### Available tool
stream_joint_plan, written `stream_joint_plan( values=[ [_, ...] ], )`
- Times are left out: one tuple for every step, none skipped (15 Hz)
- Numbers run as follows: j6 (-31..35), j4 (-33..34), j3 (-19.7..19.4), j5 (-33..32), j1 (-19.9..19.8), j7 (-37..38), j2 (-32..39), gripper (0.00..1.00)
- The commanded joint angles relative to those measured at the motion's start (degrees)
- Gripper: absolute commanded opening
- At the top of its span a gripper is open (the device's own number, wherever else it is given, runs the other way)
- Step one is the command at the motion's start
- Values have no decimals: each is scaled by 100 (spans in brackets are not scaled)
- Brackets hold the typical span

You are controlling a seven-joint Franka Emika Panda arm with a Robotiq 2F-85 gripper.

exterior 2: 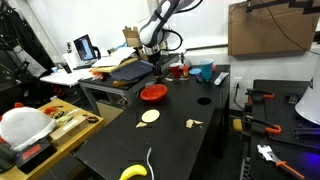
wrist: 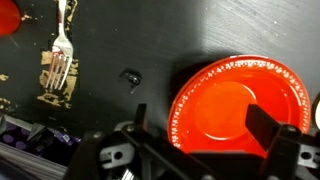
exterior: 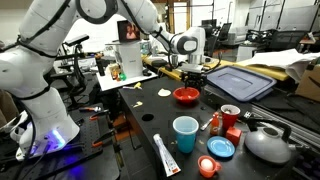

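1. The end effector (exterior: 192, 77) hung just above the red bowl (exterior: 186, 95), which stood on the dark surface (exterior: 140, 132). Whether the two touched could not be told from this exterior view.
2. In the wrist view its fingers (wrist: 264, 120) were spread wide, with nothing gripped between them. The red bowl (wrist: 235, 100) lay beneath them, upright and empty (a pale dotted pattern ran around its rim).
3. A fork (wrist: 61, 45) lay flat to the left of the bowl in the wrist view, well apart from it. A small dark scrap (wrist: 130, 77) sat between the two.
4. In an exterior view a blue cup (exterior: 185, 133) stood upright nearer the camera than the bowl. A red cup (exterior: 229, 115) stood near it, a blue lid (exterior: 221, 148) lay flat close by, and a white tube (exterior: 166, 155) lay beside the cup.
5. A dark blue bin lid (exterior: 238, 80) lay to the right of the bowl.
6. In an exterior view from the far end of the surface, the end effector (exterior 2: 156, 72) was over the red bowl (exterior 2: 153, 93). A pale disc (exterior 2: 149, 117) lay near the bowl, and a banana (exterior 2: 133, 172) lay at the near edge, well apart from both.
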Motion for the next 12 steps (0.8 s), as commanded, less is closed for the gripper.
stream_joint_plan(
  values=[
    [-318,-162,13,179,179,-93,-227,100],
    [-346,-142,7,184,249,-56,-205,100],
    [-352,-134,27,195,309,-64,-191,100],
    [-351,-113,24,187,400,7,-163,100],
    [-367,-94,32,181,475,38,-135,100],
    [-387,-79,34,169,568,100,-109,100],
    [-405,-62,23,152,676,215,-76,100],
    [-429,-58,24,146,764,290,-57,100],
    [-426,-55,10,128,875,424,-21,100],
    [-416,-61,17,128,958,505,-2,100],
    [-425,-54,-1,111,1069,662,26,100],
    [-418,-67,14,125,1144,753,39,100]
  ],
)
